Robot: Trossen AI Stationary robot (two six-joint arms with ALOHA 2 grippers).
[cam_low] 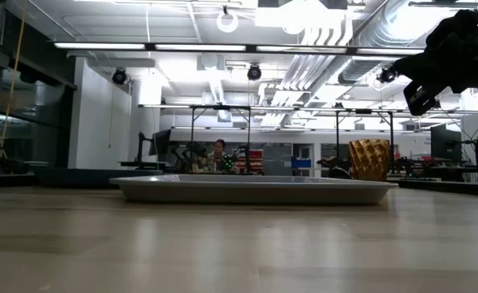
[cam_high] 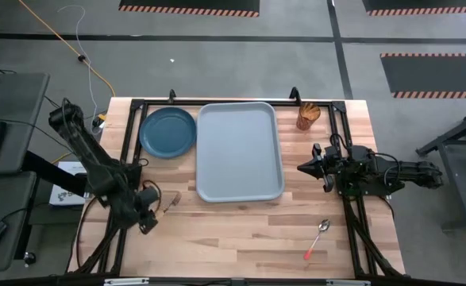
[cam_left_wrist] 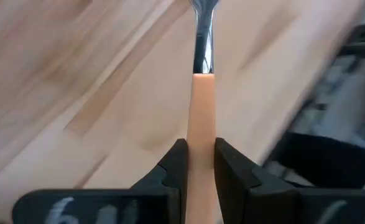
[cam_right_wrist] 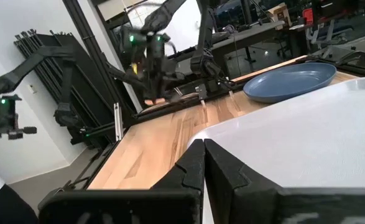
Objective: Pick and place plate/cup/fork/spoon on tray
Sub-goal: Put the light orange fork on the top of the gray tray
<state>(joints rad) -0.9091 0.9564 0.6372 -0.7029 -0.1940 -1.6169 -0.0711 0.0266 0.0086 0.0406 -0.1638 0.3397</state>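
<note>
- Gripping the fork (cam_left_wrist: 202,99) by its salmon handle, the left hand (cam_high: 155,205) sits near the table's (cam_high: 240,238) front-left corner; its fingers (cam_left_wrist: 175,165) close narrowly on the handle, tines pointing away toward the tray
- Waiting at the table's right edge, the right hand (cam_high: 306,168) has its fingers pressed together with nothing between them, tip just beside the tray's (cam_high: 240,151) right lip
- Sitting empty in the middle of the table toward the back edge, the tray has the plate (cam_high: 167,132) just off its left lip and the cup (cam_high: 308,116) near the back-right corner; the spoon (cam_high: 317,237) lies toward the front-right corner, well apart from everything
- Slipping is my main worry: the grip looks to be far back on a long handle, so the metal end may swing or tilt as the arm travels
- Catching the tines on the tray's raised lip is likely if the fork comes across too low
- Clipping the plate is possible on a path that strays toward the back-left
- Crossing room looks good: bare wood lies between the left hand and the tray's front-left corner, and the tray floor is wholly free for a landing
</note>
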